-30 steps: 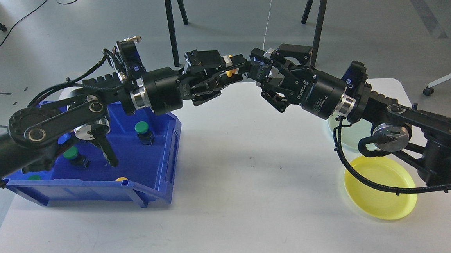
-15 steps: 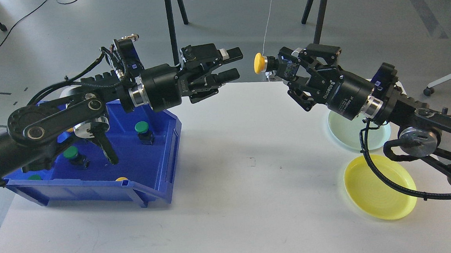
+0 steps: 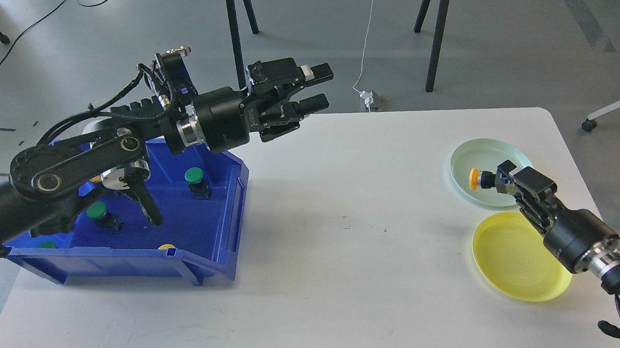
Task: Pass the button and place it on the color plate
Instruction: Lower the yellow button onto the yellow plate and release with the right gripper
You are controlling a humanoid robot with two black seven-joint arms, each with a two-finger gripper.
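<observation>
— Since the handover looks finished, which claw has the small yellow-capped push button (image 3: 477, 179) with the dark body?

— The right claw (image 3: 496, 180) has it, fingers closed on the dark body. The yellow cap sticks out ahead of the fingertips, towards the left of the view, so the button's long axis runs roughly level and in line with the claw, not upright.

— And where does that put it against the plates?

— It appears over the pale green round plate (image 3: 490, 171), which lies right under the fingertips. The matching yellow round plate (image 3: 519, 258) sits back along the right arm, nearer the robot, just beside the green one. I judge the coming move turns on that: the claw must draw back towards its own wrist side before lowering, and the cap should probably tip up or down so it doesn't roll.

— What about the left claw (image 3: 318, 88)?

— Spread apart and holding nothing, well apart from both plates, hovering above the far edge of the white counter (image 3: 344, 204) beside the blue plastic bin (image 3: 207, 250). Green-capped buttons (image 3: 194, 175) lie below and behind it in that bin.
</observation>
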